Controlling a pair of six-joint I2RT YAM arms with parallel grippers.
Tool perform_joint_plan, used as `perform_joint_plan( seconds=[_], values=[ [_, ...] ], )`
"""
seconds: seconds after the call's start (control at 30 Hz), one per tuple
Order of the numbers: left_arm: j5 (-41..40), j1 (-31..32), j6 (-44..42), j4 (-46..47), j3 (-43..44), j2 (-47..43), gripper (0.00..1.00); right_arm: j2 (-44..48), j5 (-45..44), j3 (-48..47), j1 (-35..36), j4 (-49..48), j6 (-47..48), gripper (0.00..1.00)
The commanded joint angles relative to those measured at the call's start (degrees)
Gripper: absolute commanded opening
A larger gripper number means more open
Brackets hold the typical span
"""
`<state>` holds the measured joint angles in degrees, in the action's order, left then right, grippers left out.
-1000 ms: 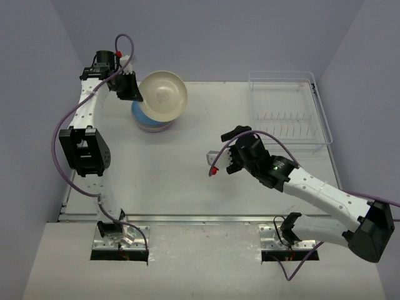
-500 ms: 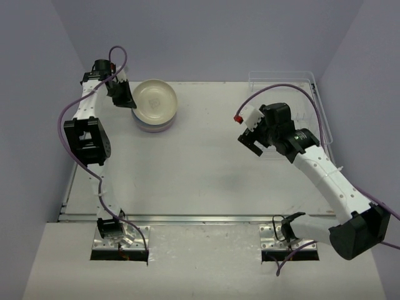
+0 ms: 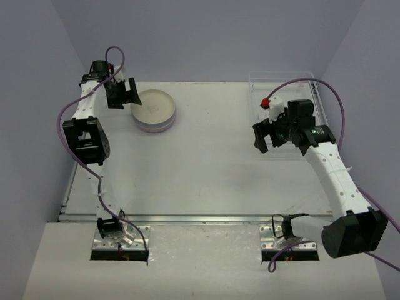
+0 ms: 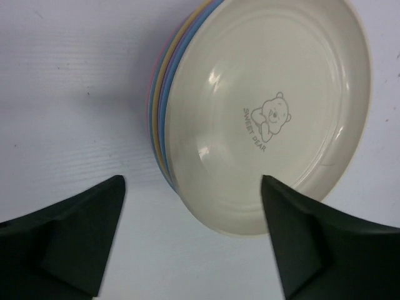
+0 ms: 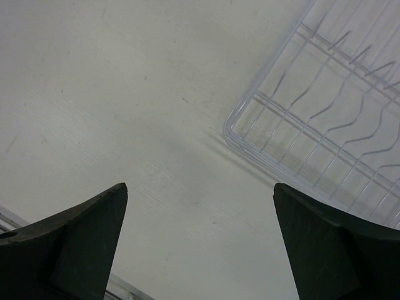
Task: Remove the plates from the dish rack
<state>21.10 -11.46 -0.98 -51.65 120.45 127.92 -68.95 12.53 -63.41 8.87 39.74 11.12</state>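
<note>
A stack of several pastel plates [image 3: 154, 110] lies flat at the table's back left, a cream plate [image 4: 269, 112] with a bear print on top. My left gripper [image 3: 130, 92] [image 4: 194, 184] stands open just left of the stack, holding nothing, its right finger [image 4: 312, 244] overlapping the cream plate's rim. The clear dish rack [image 3: 284, 94] [image 5: 337, 119] stands at the back right, and no plate shows in it. My right gripper [image 3: 267, 132] [image 5: 200, 190] hangs open and empty over the rack's near-left corner.
The right arm [image 3: 331, 172] reaches from the near right up across the rack's front edge. The left arm [image 3: 84, 131] runs along the table's left edge. Grey walls close in the back and both sides.
The left gripper lowered the cream plate flat onto the stack and opened off it. The right arm swung from the table's middle to the rack, staying open.
</note>
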Motion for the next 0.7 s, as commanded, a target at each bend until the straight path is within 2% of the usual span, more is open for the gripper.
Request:
perform_joint_plan(
  seconds=[0.0, 0.13, 0.2, 0.47, 0.57, 0.67],
  values=[
    [2.8, -0.4, -1.3, 6.0, -4.9, -12.8, 1.00, 0.6, 9.0, -4.6, -8.6, 0.0, -6.3, 0.99],
    [3.6, -0.1, -3.1, 12.7, -16.5, -26.2, 1.00, -0.3, 13.9, -4.2, -17.5, 0.8, -9.4, 0.99],
    [3.8, 0.0, -4.1, 15.2, -26.4, -33.1, 1.00, -0.5, 14.3, -3.1, -20.3, 0.7, -10.7, 0.99],
    [-0.4, 0.4, -8.0, 26.4, -55.9, -64.9, 1.00, 6.3, 11.5, 6.6, -22.5, -3.5, -12.4, 0.99],
    [-1.5, 0.4, -9.0, 26.9, -59.9, -71.1, 1.00, 8.2, 10.5, 8.7, -22.6, -5.0, -12.9, 0.99],
    [-2.0, 0.5, -9.2, 26.8, -62.1, -72.8, 1.00, 9.1, 10.8, 10.0, -22.6, -6.0, -13.7, 0.99]
  ],
)
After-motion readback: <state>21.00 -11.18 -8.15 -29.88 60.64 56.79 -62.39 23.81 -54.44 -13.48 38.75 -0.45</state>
